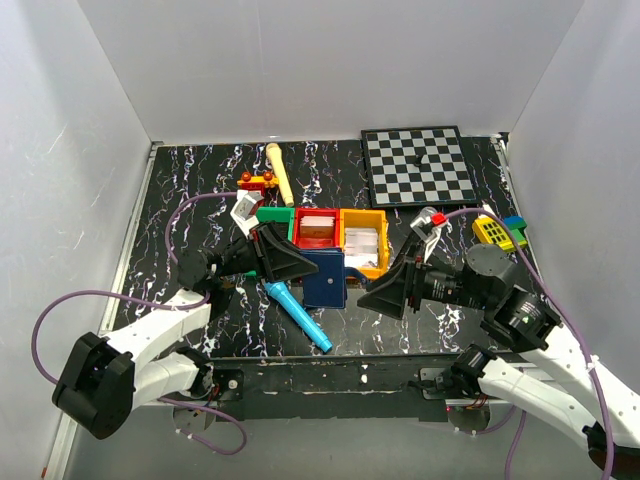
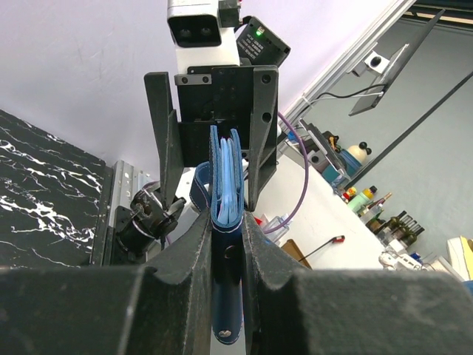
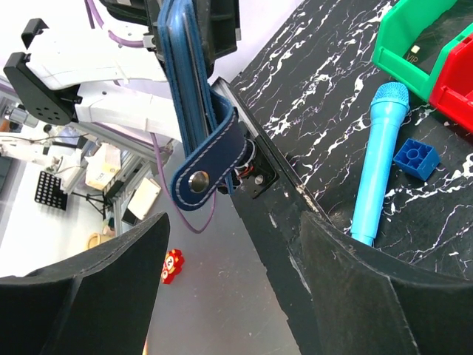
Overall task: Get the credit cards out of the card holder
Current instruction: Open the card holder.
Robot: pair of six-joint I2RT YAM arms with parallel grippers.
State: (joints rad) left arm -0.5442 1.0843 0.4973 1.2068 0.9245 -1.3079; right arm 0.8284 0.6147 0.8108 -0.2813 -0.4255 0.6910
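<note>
The left gripper (image 1: pixel 300 268) (image 2: pixel 228 229) clamps its two fingers tight on the card holder (image 1: pixel 326 279) (image 2: pixel 225 174). It holds the navy wallet on edge, just on the near side of the red bin (image 1: pixel 317 228). In the left wrist view, light blue inner layers show along the wallet's upper edge between the dark fingers (image 2: pixel 194 248).

The right gripper (image 1: pixel 366 296) (image 3: pixel 233 222) faces the wallet from the near-right side of the red bin. Its fingers are spread wide and grip nothing. From its wrist camera the card holder (image 3: pixel 179 81) hangs ahead of the gap, and its strap (image 3: pixel 205 164) with a metal snap droops down. Whether the gripper touches the wallet cannot be told.

A green bin (image 1: pixel 272 217) sits against the left side of the red bin and a yellow bin (image 1: pixel 366 240) against its right. A cyan toy microphone (image 1: pixel 299 314) (image 3: pixel 376 166) lies on the black marbled table (image 1: pixel 180 200) to the near left of the red bin. A small blue brick (image 3: pixel 416 157) lies just beside the microphone. A chessboard (image 1: pixel 418 166) lies beyond the red bin, to the far right.
</note>
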